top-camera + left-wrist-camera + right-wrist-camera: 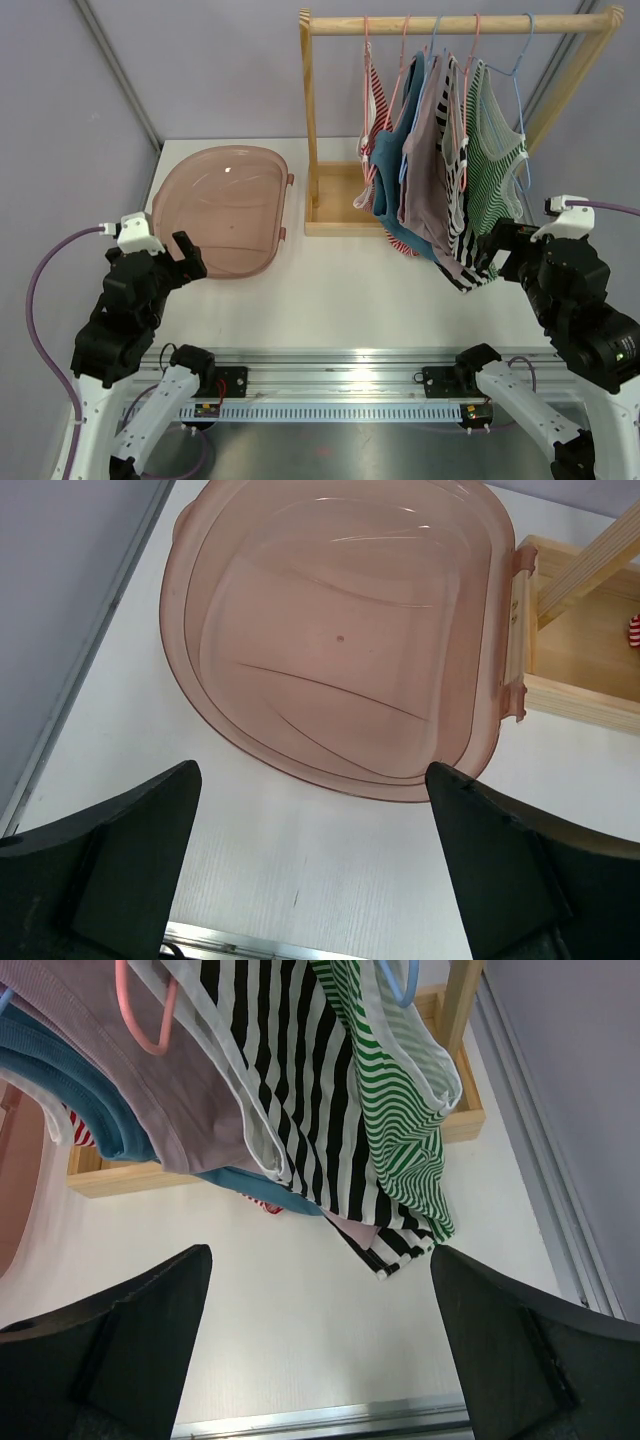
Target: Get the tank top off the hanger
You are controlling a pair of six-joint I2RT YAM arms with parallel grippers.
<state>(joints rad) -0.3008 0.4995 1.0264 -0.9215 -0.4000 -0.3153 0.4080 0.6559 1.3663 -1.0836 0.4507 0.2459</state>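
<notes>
Several tank tops hang on hangers from a wooden rack at the back right. From left to right they are red-striped, blue, mauve, black-and-white striped and green-striped. The green-striped top hangs on a blue hanger. My right gripper stands open in front of the tops, higher than their hems, touching none of them. My left gripper is open and empty over the table at the left.
A translucent pink bin lies on the table ahead of the left gripper. The rack's wooden base stands beside the bin. A grey wall with a metal strip runs close to the table on each side.
</notes>
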